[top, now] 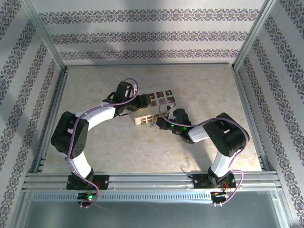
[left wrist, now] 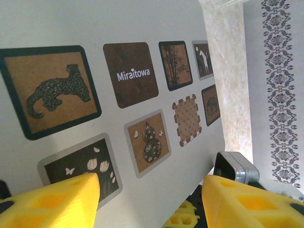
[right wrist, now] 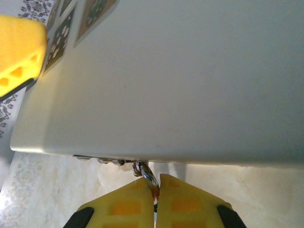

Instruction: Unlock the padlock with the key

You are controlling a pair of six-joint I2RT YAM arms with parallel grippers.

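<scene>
Right gripper (right wrist: 154,184) is pinching shut, yellow fingertips (right wrist: 128,202) meeting with almost no gap. It is clamping a small silvery metal piece (right wrist: 145,172) that is hanging just under the cream box (right wrist: 180,80), at its bottom edge. The piece is curving up to the metal latch hardware (right wrist: 102,160) on that edge. Cannot tell if it is the key itself, its ring, or the padlock's shackle: too small. Judging by how nearly the fingers are closing, it is something thin, likely the key. The padlock should be sitting at that same latch; its blue body cannot be made out there.

Left gripper (left wrist: 149,190) is standing part open, both yellow fingers at one edge of the box's tiled lid, appearing to hold the box by that edge. One of those fingers is lying against the box's far-left corner in the right wrist view. Likely reason: it is bracing the box so the latch stays put while the other arm works the lock.

The box is resting on the pale marbled table (right wrist: 57,199), tiled face up; the "Miraitowa" tile (left wrist: 130,73) is reading clearly. A grey metal-edged block (left wrist: 236,167) is sitting just beyond the box's edge, identity unclear.

Step in hand, as a judgement: gripping the key at the latch, the turn not yet done. Risk: the thin piece slipping or twisting in the pinch.
</scene>
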